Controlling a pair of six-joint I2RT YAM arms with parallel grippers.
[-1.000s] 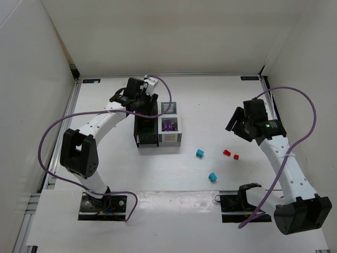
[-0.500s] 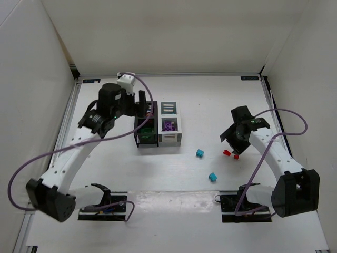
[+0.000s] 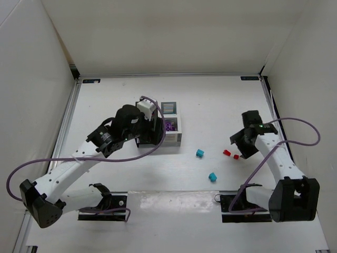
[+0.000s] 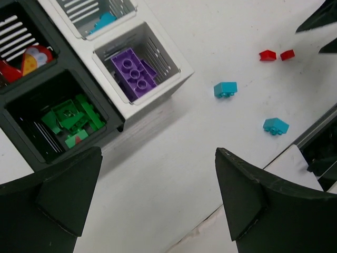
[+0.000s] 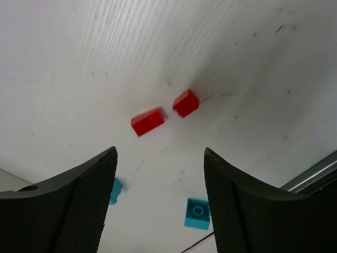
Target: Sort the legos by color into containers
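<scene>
Plainly, the right gripper (image 5: 159, 158) hangs with its jaws partly apart and nothing between them. Two red legos (image 5: 147, 122) lie at twelve o'clock of the gap in its wrist view, just beside each other but not touching. Two teal bricks (image 5: 197, 213) lie toward six o'clock. From overhead, the red pair sits at about eight o'clock of that gripper on the table (image 3: 210, 100).

The left gripper (image 4: 158, 158) is spread wide and holds nothing. The containers (image 4: 152, 103) lie at ten o'clock of it. Their bins show green bricks (image 4: 71, 118), a purple brick (image 4: 134, 74) and red pieces (image 4: 13, 67).

The step in hand looks like the reach for a red brick. The next move calls for lowering until the jaws straddle one brick alone, then closing. The brick would then go to the black bin holding red, at the block's ten o'clock corner in the left wrist view.
</scene>
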